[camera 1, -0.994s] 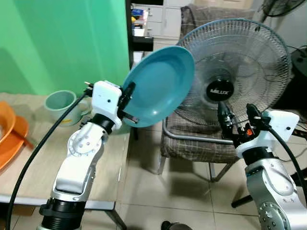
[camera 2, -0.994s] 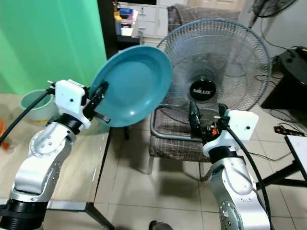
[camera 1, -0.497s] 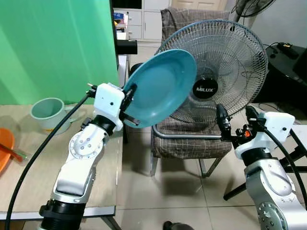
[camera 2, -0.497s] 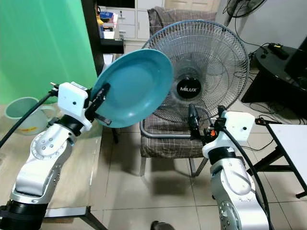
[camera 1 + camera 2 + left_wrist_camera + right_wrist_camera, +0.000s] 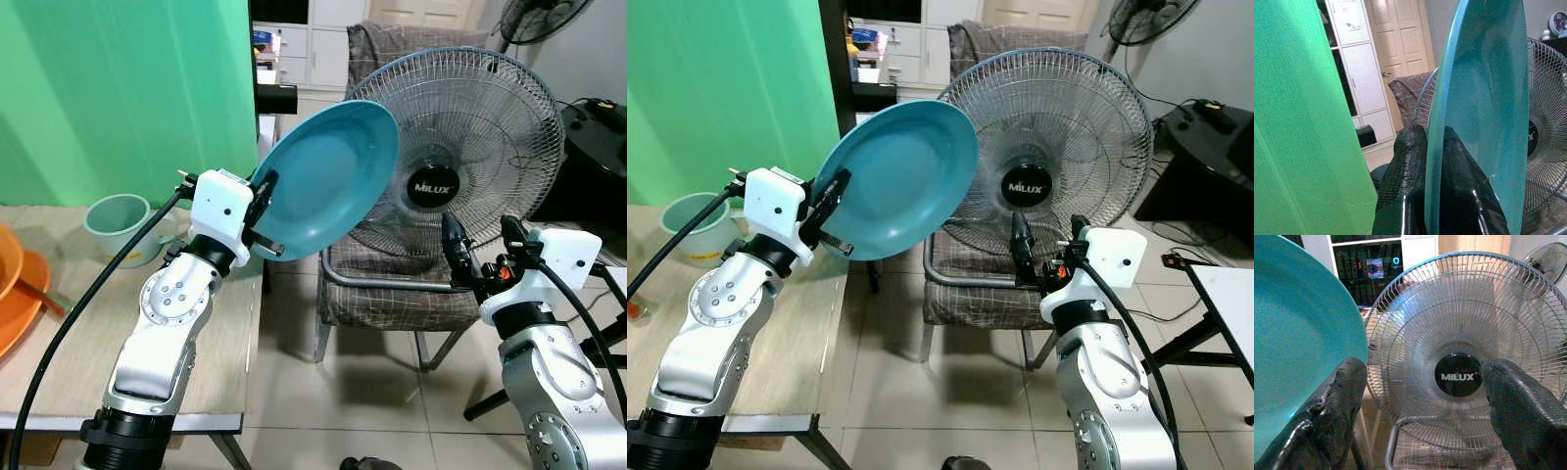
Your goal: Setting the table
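Since half a second ago we have turned our head back left, so more worktop (image 5: 59, 323) shows, with the orange plates (image 5: 15, 284) at its far left; our arms hold as before.

From our eyes, the left tool (image 5: 263, 211) pinches the blue plate (image 5: 328, 181) by its rim, tilted up on edge past the worktop's right end. The worktop lies down and left of it, so the left arm is nearer. A green cup (image 5: 122, 227) stands there. The right tool (image 5: 482, 257) is spread wide, holding nothing, near the fan (image 5: 460, 147).

Left wrist: both fingers (image 5: 1405, 171) squeeze the rim.

Right wrist: spread fingers (image 5: 1342, 396) face the fan
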You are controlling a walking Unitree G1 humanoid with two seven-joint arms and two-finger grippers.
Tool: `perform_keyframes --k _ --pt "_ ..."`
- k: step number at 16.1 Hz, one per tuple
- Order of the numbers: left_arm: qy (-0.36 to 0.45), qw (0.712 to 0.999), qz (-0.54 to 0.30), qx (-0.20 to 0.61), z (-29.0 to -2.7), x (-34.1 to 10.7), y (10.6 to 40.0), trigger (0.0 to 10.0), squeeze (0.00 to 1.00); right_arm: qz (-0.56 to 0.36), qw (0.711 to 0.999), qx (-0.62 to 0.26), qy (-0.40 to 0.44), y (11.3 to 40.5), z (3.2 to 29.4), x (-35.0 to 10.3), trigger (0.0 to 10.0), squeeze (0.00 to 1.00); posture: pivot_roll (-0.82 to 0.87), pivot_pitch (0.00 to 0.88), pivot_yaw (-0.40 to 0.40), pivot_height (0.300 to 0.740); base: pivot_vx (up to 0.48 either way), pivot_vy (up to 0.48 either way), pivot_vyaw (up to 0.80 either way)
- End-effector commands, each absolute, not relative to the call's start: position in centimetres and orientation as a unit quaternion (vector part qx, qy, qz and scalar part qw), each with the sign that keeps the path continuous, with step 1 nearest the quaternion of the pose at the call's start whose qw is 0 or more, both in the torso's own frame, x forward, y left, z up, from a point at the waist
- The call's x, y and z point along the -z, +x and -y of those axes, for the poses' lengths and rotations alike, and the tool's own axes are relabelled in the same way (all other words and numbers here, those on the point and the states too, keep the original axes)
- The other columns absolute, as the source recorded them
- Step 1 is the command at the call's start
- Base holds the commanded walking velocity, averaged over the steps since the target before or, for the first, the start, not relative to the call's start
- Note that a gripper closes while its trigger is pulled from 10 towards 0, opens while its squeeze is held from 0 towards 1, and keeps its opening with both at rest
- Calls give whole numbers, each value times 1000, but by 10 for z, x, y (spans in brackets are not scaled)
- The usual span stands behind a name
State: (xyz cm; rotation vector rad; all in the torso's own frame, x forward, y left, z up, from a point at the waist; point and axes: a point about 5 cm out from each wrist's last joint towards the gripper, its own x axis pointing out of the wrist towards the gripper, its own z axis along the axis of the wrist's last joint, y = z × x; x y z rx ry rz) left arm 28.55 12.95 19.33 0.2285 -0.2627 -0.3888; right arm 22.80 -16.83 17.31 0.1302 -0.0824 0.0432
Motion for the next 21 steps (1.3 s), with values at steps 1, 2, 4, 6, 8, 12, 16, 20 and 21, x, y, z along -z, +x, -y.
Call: perform_keyframes --k 1,2,4,6,8,12,16,20,21 --pt "113 962 153 194 -128 -202 283 10000 0 46 997 -19 62 228 170 -175 10000 0 37 0 -14 740 0 0 0" --pt "113 962 153 194 -128 -202 283 10000 0 46 997 -19 62 228 170 -175 10000 0 37 0 -14 740 0 0 0" --pt "113 962 153 194 -128 -202 283 10000 0 46 997 -19 62 228 170 -175 10000 0 37 0 -14 740 0 0 0" --pt "113 962 153 194 -128 -202 283 10000 0 46 997 -19 62 228 170 -175 10000 0 37 0 -14 740 0 0 0" --pt "113 968 133 182 -134 -198 288 10000 0 39 997 -21 59 228 170 -174 10000 0 31 0 -3 740 0 0 0" --pt "118 969 124 177 -139 -196 292 10000 0 33 997 -19 60 229 171 -173 10000 0 32 0 -2 740 0 0 -800" --pt "118 969 122 177 -139 -196 292 10000 0 33 997 -20 59 229 171 -173 10000 0 32 0 -2 740 0 0 -800" --pt "110 974 110 167 -143 -192 290 10000 0 31 998 -34 51 228 170 -174 10000 0 33 0 -22 740 0 0 -133" --pt "108 974 109 166 -143 -192 290 10000 0 30 998 -36 51 228 170 -174 10000 0 36 0 -29 740 0 0 0"
